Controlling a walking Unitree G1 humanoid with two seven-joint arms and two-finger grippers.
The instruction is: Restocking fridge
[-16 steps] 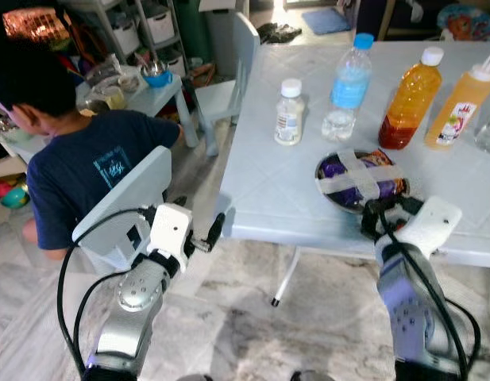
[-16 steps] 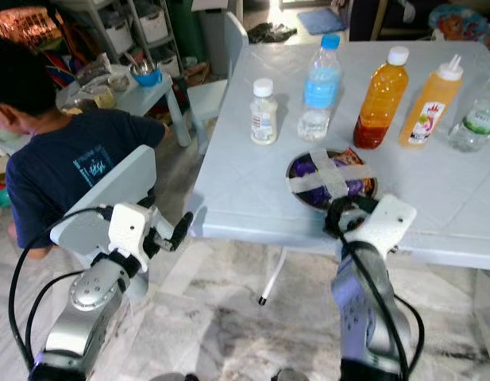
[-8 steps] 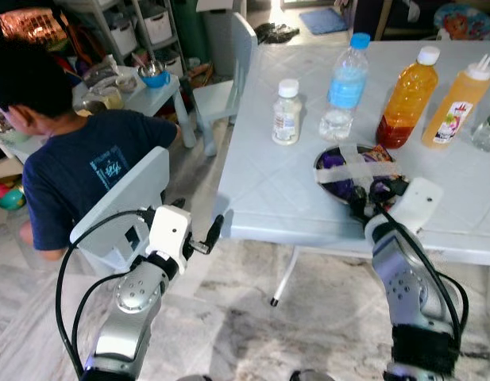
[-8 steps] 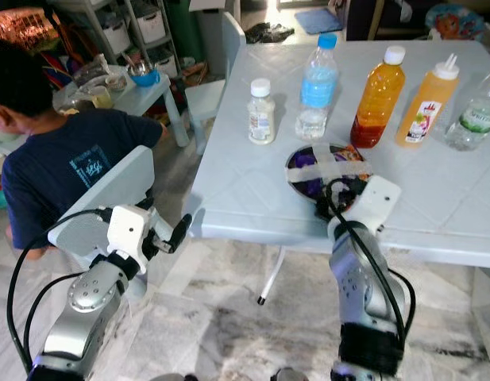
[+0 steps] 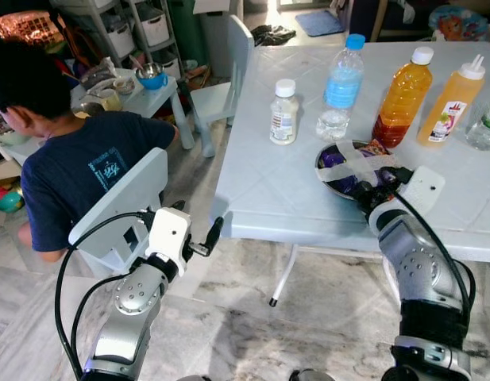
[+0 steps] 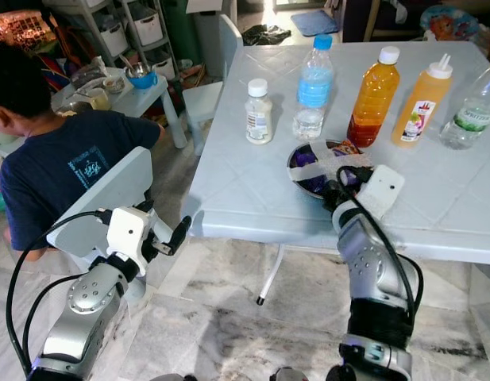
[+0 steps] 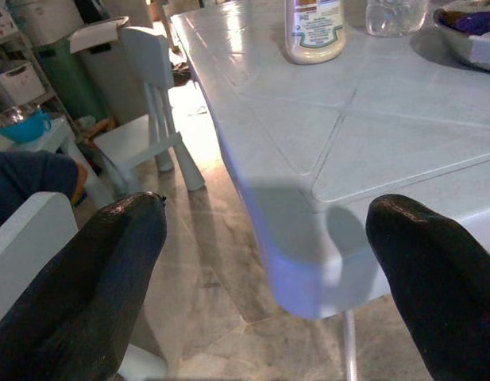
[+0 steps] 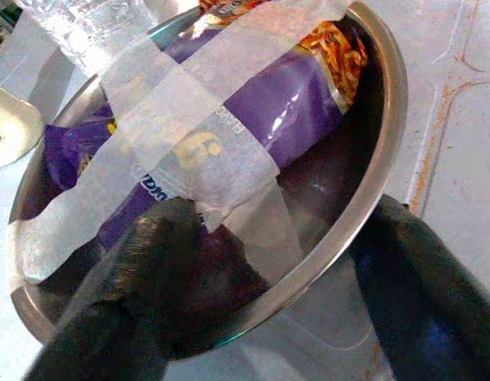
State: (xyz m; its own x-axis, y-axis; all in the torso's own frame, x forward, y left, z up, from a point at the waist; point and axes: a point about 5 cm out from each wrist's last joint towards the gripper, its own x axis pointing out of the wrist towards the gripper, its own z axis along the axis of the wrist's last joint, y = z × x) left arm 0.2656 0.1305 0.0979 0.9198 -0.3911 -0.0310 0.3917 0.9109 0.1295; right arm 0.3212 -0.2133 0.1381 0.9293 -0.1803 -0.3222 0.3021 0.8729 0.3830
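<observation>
Pale blue plastic table (image 5: 268,186) with moulded diagonal seams stands on mottled grey stone floor (image 5: 252,317); along its far side you see a small white-capped bottle (image 5: 283,112), a clear water bottle (image 5: 341,89), an orange juice bottle (image 5: 401,98) and an orange squeeze bottle (image 5: 449,102). Your right gripper (image 8: 268,294) straddles the near rim of the shiny round steel bowl (image 8: 380,151), one finger inside, one outside, parted around it. Crinkly purple snack packets (image 8: 252,111) lie under crossed tape strips. Since a second ago your right arm has reached farther over the table. Your left gripper (image 7: 268,262) hangs spread apart, holding nothing, near the table corner, beside a seated person (image 5: 78,159).
</observation>
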